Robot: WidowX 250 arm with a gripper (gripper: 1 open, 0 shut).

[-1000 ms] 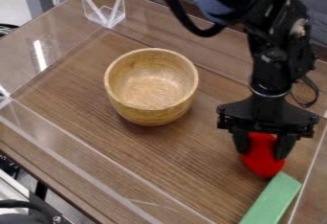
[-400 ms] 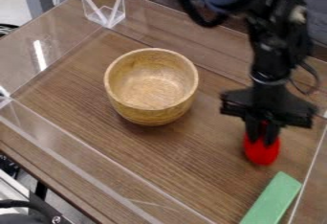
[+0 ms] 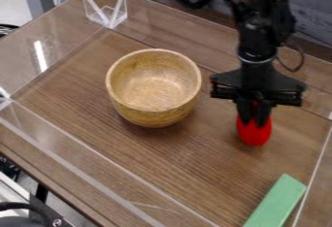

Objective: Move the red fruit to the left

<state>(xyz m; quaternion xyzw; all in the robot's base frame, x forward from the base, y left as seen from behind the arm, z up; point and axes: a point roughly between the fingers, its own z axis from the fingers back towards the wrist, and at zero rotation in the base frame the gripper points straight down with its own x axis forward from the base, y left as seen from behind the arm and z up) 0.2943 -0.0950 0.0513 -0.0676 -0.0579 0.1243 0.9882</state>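
- The upper part of the red fruit (image 3: 254,130) is hidden between the black fingers of the gripper (image 3: 255,117); only its rounded red lower half shows below them, and no leafy top can be made out.
- The jaws are pressed in on the red fruit, pinching it from both sides, with the gripper pointing straight down.
- Whether the fruit touches the wooden table (image 3: 143,163) or hangs just above it cannot be told from this view.
- The robot arm (image 3: 263,22) is cut off by the top edge of the frame, and its cables blur into the dark background there.
- The green block (image 3: 282,206) lies at the bottom right, partly cut off by the frame's lower edge, apart from the fruit.
- The wooden bowl (image 3: 153,86) stands to the left of the gripper, near but not touching it.
- Clear plastic walls (image 3: 52,47) border the table; their edges show only as faint glints, so the right-hand wall is hard to trace.
- Bare wood lies in front of the bowl and between bowl and fruit.
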